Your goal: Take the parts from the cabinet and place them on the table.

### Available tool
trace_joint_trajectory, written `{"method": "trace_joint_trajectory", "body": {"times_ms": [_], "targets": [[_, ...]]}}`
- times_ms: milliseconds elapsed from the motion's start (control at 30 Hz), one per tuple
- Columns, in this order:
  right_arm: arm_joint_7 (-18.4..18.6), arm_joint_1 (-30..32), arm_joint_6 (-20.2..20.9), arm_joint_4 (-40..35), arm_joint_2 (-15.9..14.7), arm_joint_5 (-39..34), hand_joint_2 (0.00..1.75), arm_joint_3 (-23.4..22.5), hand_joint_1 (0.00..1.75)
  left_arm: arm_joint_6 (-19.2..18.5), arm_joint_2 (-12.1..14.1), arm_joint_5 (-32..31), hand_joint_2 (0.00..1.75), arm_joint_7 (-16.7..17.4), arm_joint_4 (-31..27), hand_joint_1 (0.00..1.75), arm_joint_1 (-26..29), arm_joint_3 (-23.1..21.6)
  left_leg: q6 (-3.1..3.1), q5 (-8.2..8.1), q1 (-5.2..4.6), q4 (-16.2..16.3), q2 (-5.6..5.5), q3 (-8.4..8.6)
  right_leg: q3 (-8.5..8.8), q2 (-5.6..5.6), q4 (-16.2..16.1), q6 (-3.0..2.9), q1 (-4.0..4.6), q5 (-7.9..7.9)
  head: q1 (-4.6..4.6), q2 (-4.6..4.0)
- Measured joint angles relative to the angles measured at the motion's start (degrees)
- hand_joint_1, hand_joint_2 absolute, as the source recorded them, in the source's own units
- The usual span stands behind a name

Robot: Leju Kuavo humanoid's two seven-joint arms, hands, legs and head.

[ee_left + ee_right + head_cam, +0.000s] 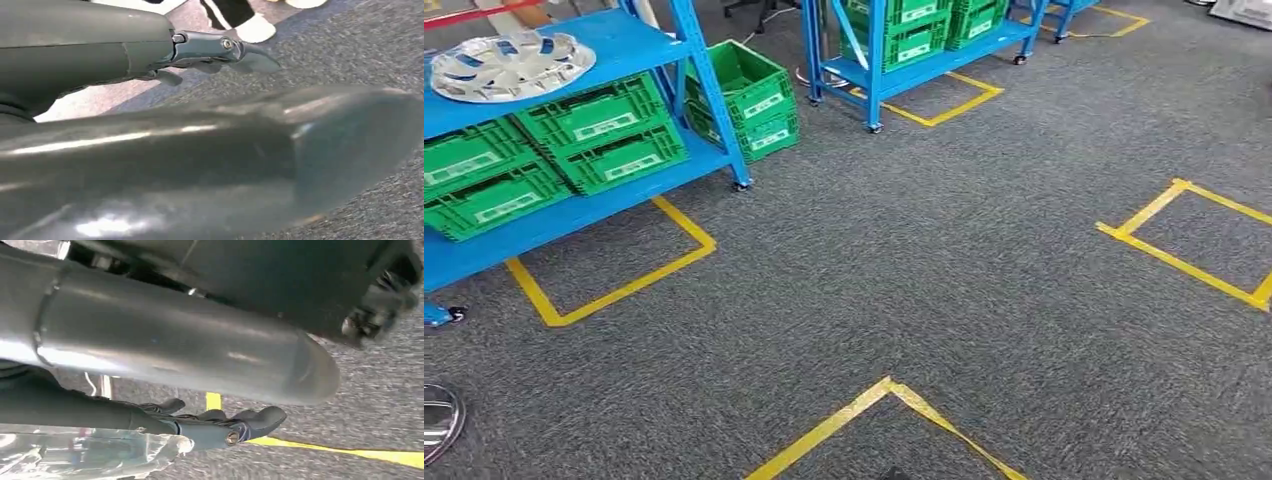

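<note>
A silver wheel cover [509, 62] lies on the top board of the blue cabinet [574, 215] at the far left. The rim of a round chrome object shows at the lower left edge; whether it lies on the carpet I cannot tell. My left hand [200, 115] hangs over the carpet, its fingers [225, 50] stretched out apart from the thumb, nothing between them. My right hand [210, 390] also hangs over the carpet, fingers [230, 427] apart from the thumb with nothing between. Crumpled clear plastic [90, 455] lies along the outer side of those fingers.
Green crates [574, 140] fill the cabinet's lower shelf and another green crate [744, 95] stands beside it. A second blue rack [914, 50] stands behind. Yellow tape squares [1194, 240] mark the grey carpet. A person's white shoe [255, 27] is near my left hand.
</note>
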Motion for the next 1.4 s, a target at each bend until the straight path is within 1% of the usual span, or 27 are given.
{"method": "trace_joint_trajectory", "body": {"times_ms": [33, 100, 133, 167, 200, 267, 300, 333, 400, 433, 467, 500, 633, 667, 700, 800, 833, 900, 967, 1000, 1033, 1133, 1167, 1200, 1267, 1333, 1400], "targets": [[0.1, -0.1, 0.0, 0.0, 0.0, 0.0, 0.0, 0.0, 0.0, 0.0, 0.0, 0.0, 0.0, 0.0, 0.0, 0.0, -0.1, 0.0, -0.02, 0.25, 0.11, 0.2, -0.35, -0.39, 0.34, -0.16, 0.3, -0.83, 0.14, -0.21, -0.24, 0.02], [0.1, 0.1, 0.0, 0.0, 0.0, 0.0, 0.0, 0.0, 0.0, 0.1, 0.0, 0.0, 0.0, 0.0, 0.0, 0.0, 0.2, 0.0, -0.41, 0.53, 0.36, 0.2, -0.89, -0.75, -0.09, -0.68, 0.7, -1.44, 0.48, -0.23, -0.24, 0.0], [0.1, 0.1, 0.0, 0.0, 0.0, 0.0, 0.0, 0.0, 0.0, 0.1, 0.0, 0.0, 0.0, 0.0, 0.0, 0.0, 0.4, 0.0, -0.66, 0.29, 0.4, 0.2, -1.18, -0.91, 0.04, -1.1, 0.5, -1.93, 0.07, -0.08, -0.22, 0.02], [0.0, 0.0, 0.0, 0.0, 0.0, 0.0, 0.0, 0.0, 0.0, 0.1, -0.1, -0.1, 0.0, 0.0, 0.0, 0.0, 0.4, 0.0, -1.0, -0.58, 0.29, 1.1, 0.03, -1.2, 0.11, -1.44, 0.4, -2.13, 0.12, -0.05, -0.35, 0.0], [0.0, 0.0, 0.0, 0.0, 0.0, 0.0, 0.0, 0.0, 0.0, 0.1, -0.1, -0.1, 0.0, 0.0, 0.0, 0.0, 0.3, 0.0, -1.39, -2.27, 0.34, 3.8, 1.11, -2.46, 0.13, -1.8, 0.4, -2.49, 0.13, -0.05, -0.88, 0.0], [0.0, 0.1, 0.0, 0.0, 0.0, 0.0, 0.0, 0.0, 0.0, 0.1, -0.1, -0.1, 0.0, 0.0, 0.0, 0.0, 0.0, 0.0, -1.9, -6.61, 0.49, 13.3, 1.96, -7.25, 0.07, -2.93, 0.4, -2.69, 0.2, -0.17, -0.9, 0.0], [0.0, 0.1, 0.0, 0.0, 0.0, 0.0, 0.0, 0.0, 0.0, 0.1, -0.2, -0.1, 0.0, 0.1, 0.0, 0.0, 0.0, 0.0, -1.96, -7.86, 0.55, 17.2, 2.06, -9.22, 0.04, -3.41, 0.4, -2.75, 0.23, -0.21, -0.9, 0.0], [0.0, 0.2, 0.0, 0.0, -0.1, 0.0, 0.0, 0.0, 0.0, 0.1, -0.2, -0.1, 0.0, 0.1, 0.0, 0.0, 0.1, 0.0, -1.89, -7.77, 0.59, 18.7, 2.07, -10.09, 0.06, -3.81, 0.4, -2.79, 0.28, -0.24, -0.87, 0.0], [0.0, 0.1, 0.0, 0.0, -0.1, 0.0, 0.0, 0.0, 0.0, 0.1, -0.2, -0.1, 0.0, 0.2, 0.0, 0.0, 0.3, 0.0, -1.43, -4.01, 0.52, 14.1, 2.09, -7.86, 0.19, -4.37, 0.4, -2.8, 0.38, -0.29, -0.92, 0.0], [0.0, 0.0, 0.0, 0.0, -0.1, 0.0, 0.0, 0.0, 0.0, 0.1, -0.2, -0.1, 0.0, 0.2, 0.0, 0.0, 0.3, 0.0, -1.02, -1.47, 0.39, 9.2, 2.24, -5.24, 0.32, -4.68, 0.3, -2.77, 0.41, -0.3, -0.88, 0.0], [0.0, -0.1, 0.0, 0.0, 0.0, 0.0, 0.0, 0.0, 0.0, 0.1, -0.2, -0.1, 0.0, 0.2, 0.0, 0.0, 0.3, 0.0, -0.45, 0.4, 0.11, 4.2, 3.31, -2.51, 0.48, -4.93, 0.3, -2.76, 0.41, -0.31, -0.9, 0.0], [0.0, -0.1, 0.0, 0.0, 0.0, 0.0, 0.0, 0.0, 0.0, 0.1, -0.1, -0.1, 0.0, 0.2, 0.0, 0.0, 0.2, 0.0, -0.03, 0.68, -0.27, 1.3, 4.9, -0.91, 0.54, -5.14, 0.3, -2.58, 0.7, -0.42, -0.9, 0.0], [0.0, -0.1, 0.0, 0.0, 0.0, 0.0, 0.0, 0.0, 0.0, 0.1, -0.1, -0.1, 0.0, 0.2, 0.0, 0.0, 0.1, 0.0, 0.56, 0.65, -0.38, -0.6, 3.79, -0.6, 1.04, -6.34, -0.7, -1.42, 0.88, -0.15, -0.85, 0.0], [0.0, 0.0, 0.0, 0.0, -0.1, 0.0, 0.0, 0.0, 0.0, 0.1, -0.2, -0.1, 0.0, 0.2, 0.0, 0.0, 0.3, 0.0, 0.7, 1.04, 0.11, -1.2, 3.6, -0.14, 0.71, -5.8, -0.4, -1.06, 0.83, -0.65, -0.87, 0.0], [0.0, -0.1, 0.0, 0.0, -0.1, 0.0, 0.0, 0.0, 0.0, 0.1, -0.2, -0.1, 0.0, 0.2, 0.0, 0.0, 0.3, 0.0, 0.88, 1.03, 0.15, -1.2, 3.27, -0.08, -0.01, -4.75, 1.5, -0.9, 0.93, -2.02, -0.81, 0.0], [0.0, 0.1, 0.0, 0.0, -0.1, -0.1, 0.0, 0.0, 0.0, 0.1, -0.2, -0.1, 0.0, 0.2, 0.0, 0.0, 0.2, 0.0, 1.31, 1.01, 0.12, -1.2, 2.43, -0.16, -6.34, -3.66, 14.8, -0.83, 1.03, -8.03, -0.24, 0.0], [0.0, 0.2, 0.0, 0.0, -0.1, -0.2, 0.0, 0.0, 0.0, 0.1, -0.2, -0.1, 0.0, 0.2, 0.0, 0.0, 0.2, 0.0, 1.31, 1.01, 0.12, -1.2, 2.07, -0.14, -7.55, -3.65, 16.9, -0.79, 1.02, -8.27, -0.22, 0.0], [0.0, 0.2, 0.0, 0.0, -0.1, -0.2, 0.0, 0.0, 0.0, 0.1, -0.4, -0.1, 0.0, 0.2, 0.0, 0.0, 0.3, 0.0, 1.26, 0.93, 0.24, -1.1, 1.2, 0.01, -6.05, -3.64, 13.2, -0.61, 0.88, -4.82, -0.24, 0.0], [0.0, 0.2, 0.0, 0.0, -0.1, -0.2, 0.0, 0.0, 0.0, 0.1, -0.5, -0.1, 0.0, 0.2, 0.0, 0.0, 0.2, 0.0, 0.68, 0.54, 0.59, -0.5, 0.26, 0.14, -1.39, -2.8, 3.6, -0.17, 0.47, 0.22, -0.2, 0.0], [0.0, 0.1, 0.0, 0.0, -0.1, -0.2, 0.0, 0.0, 0.0, 0.1, -0.4, -0.1, 0.0, 0.2, 0.0, 0.0, 0.2, 0.0, 0.17, 0.27, 0.33, -0.3, -0.13, -0.04, -0.1, -1.1, 1.2, 0.2, 0.19, -0.18, -0.2, 0.0], [0.0, 0.0, 0.0, 0.0, 0.0, -0.2, 0.0, 0.0, 0.0, 0.1, -0.3, -0.1, 0.0, 0.2, 0.0, 0.0, 0.1, 0.0, 0.01, 0.08, 0.31, 0.6, -0.48, -0.59, 0.8, -0.55, 0.0, -0.38, 0.02, -0.53, -0.15, 0.0], [0.0, 0.1, 0.0, 0.0, 0.0, -0.3, 0.0, 0.0, 0.0, 0.1, -0.3, -0.1, 0.0, 0.2, 0.0, 0.0, 0.6, 0.0, -0.43, 0.58, 0.5, 0.5, -1.17, -1.09, -0.03, -1.28, 0.9, -1.35, 0.37, -0.4, -0.2, 0.0], [0.0, 0.1, 0.0, 0.0, 0.0, -0.4, 0.0, 0.0, 0.0, 0.1, -0.3, -0.1, 0.0, 0.2, 0.0, 0.0, 0.6, 0.0, -0.76, 0.08, 0.56, 0.8, -0.75, -1.19, 0.1, -1.72, 0.8, -1.78, 0.07, -0.31, -0.24, 0.0], [0.0, 0.0, 0.0, 0.0, 0.0, -0.4, 0.0, 0.0, 0.0, 0.1, -0.4, -0.1, 0.0, 0.2, 0.0, 0.0, 0.6, 0.0, -1.18, -0.93, 0.41, 2.3, 0.84, -1.74, 0.23, -1.94, 0.8, -2.05, 0.11, -0.32, -0.68, 0.02], [0.0, 0.1, 0.0, 0.0, 0.0, -0.4, 0.0, 0.0, 0.0, 0.1, -0.4, -0.1, 0.0, 0.2, 0.1, 0.0, 0.2, 0.0, -1.69, -5.18, 0.5, 10.6, 1.88, -5.93, 0.2, -2.97, 0.7, -2.44, 0.16, -0.36, -0.74, 0.0], [0.0, 0.2, 0.0, 0.0, 0.0, -0.5, 0.0, 0.0, 0.0, 0.1, -0.6, -0.1, 0.0, 0.2, 0.1, 0.0, 0.1, 0.0, -1.78, -7.47, 0.67, 17.9, 1.98, -9.75, 0.11, -3.9, 0.7, -2.62, 0.2, -0.48, -0.77, 0.0], [0.0, 0.2, 0.0, 0.0, 0.0, -0.5, 0.0, 0.0, 0.0, 0.1, -0.6, -0.1, 0.0, 0.2, 0.1, 0.0, 0.4, 0.0, -1.49, -5.15, 0.69, 16.3, 2.0, -9.07, 0.19, -4.49, 0.7, -2.68, 0.3, -0.53, -0.79, 0.0]]}}
